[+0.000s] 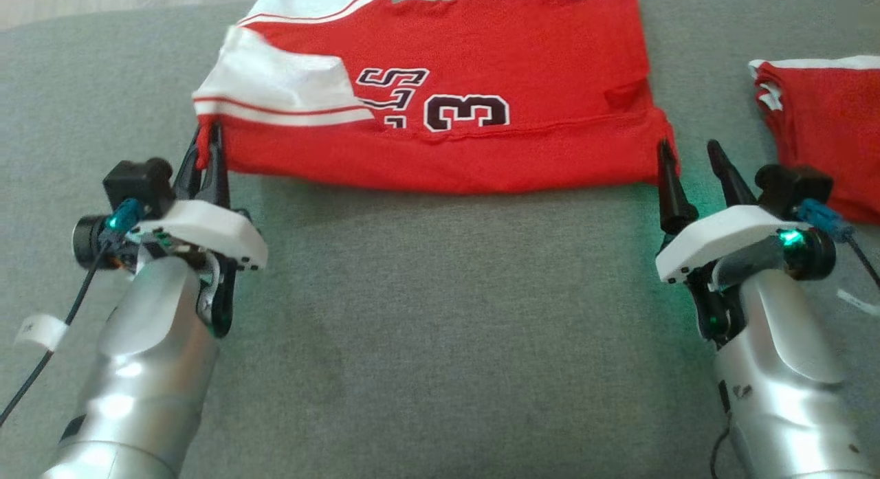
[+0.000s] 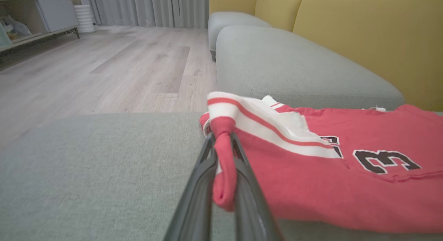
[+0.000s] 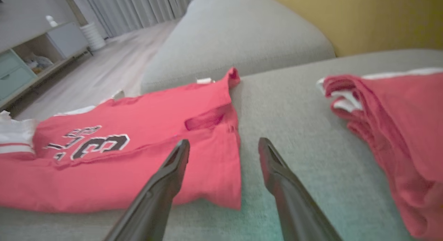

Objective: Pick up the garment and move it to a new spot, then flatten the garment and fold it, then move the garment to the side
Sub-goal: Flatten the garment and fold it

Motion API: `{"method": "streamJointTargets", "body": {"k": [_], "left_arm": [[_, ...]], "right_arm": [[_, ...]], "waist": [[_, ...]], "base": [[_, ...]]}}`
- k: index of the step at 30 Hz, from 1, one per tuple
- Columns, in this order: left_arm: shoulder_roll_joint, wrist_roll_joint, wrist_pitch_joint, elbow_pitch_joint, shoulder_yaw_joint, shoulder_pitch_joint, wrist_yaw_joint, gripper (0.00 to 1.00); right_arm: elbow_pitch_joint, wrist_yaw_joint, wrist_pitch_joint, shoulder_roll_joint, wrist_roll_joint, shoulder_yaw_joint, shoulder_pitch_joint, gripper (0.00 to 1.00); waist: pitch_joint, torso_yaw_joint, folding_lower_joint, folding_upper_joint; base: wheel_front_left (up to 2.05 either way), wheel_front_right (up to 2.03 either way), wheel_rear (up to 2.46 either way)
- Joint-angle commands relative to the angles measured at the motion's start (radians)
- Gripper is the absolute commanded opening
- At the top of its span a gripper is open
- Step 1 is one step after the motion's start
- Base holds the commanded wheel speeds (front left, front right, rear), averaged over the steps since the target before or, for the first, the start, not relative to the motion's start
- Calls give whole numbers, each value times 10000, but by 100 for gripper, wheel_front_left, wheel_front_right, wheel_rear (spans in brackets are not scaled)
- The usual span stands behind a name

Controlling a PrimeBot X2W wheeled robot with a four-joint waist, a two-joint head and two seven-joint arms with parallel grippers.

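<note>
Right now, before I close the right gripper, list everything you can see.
jersey: one, red with white striped trim and a dark 3, lying partly folded on the nearest cushion
second red garment: one, red with white edge, folded, to the jersey's right
seat cushions: three, grey, in a row
backrest: one, yellow, behind the cushions
floor: pale wood, beyond the sofa
curtains: grey, at the far wall
cabinet: one, pale, with open shelf, by the wall
ribbed container: one, white, beside the cabinet
left gripper: shut on the jersey's near left corner
right gripper: open, fingers either side of the jersey's near right corner
</note>
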Motion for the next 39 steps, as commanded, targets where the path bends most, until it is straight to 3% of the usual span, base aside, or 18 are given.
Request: {"method": "streamJointTargets", "body": {"k": [1, 7, 14, 15, 16, 17, 29, 39], "left_arm": [[302, 75, -150, -375, 220, -342, 66, 0], [219, 211, -183, -1191, 115, -149, 91, 0], [178, 301, -189, -1814, -32, 5, 135, 0], [178, 306, -187, -1895, -69, 66, 162, 0], [179, 308, -180, -1908, -91, 107, 175, 0], [182, 310, -163, -1908, -113, 146, 192, 0], [495, 179, 360, -1577, -290, 1153, 286, 0], [744, -127, 1094, -1814, -521, 2981, 226, 0]], "right_arm": [[-91, -9, 84, 16, -68, 124, -295, 100], [1592, -9, 501, 16, -307, -364, -1042, 100], [3391, -9, 553, 16, -265, -226, -1938, 100], [3803, -9, 537, 16, -220, 4, -2134, 82], [3986, -9, 514, 16, -191, 121, -2203, 31], [4134, -9, 428, 16, -225, 218, -2257, 0], [4993, -9, -964, 16, -1459, -283, -2113, 0], [5114, -9, -557, 16, -1257, -535, -914, 0]], "waist": [[6, 76, -1, 0], [116, 337, -1, 0], [326, 538, -1, 0], [325, 558, -1, 0], [299, 570, -1, 0], [262, 582, -1, 0], [-778, 362, -1, 0], [-2123, 168, -1, 0]], "base": [[0, 0, 0], [0, 0, 0], [0, 0, 0], [0, 0, 0], [0, 0, 0], [0, 0, 0], [0, 0, 0], [0, 0, 0]]}}
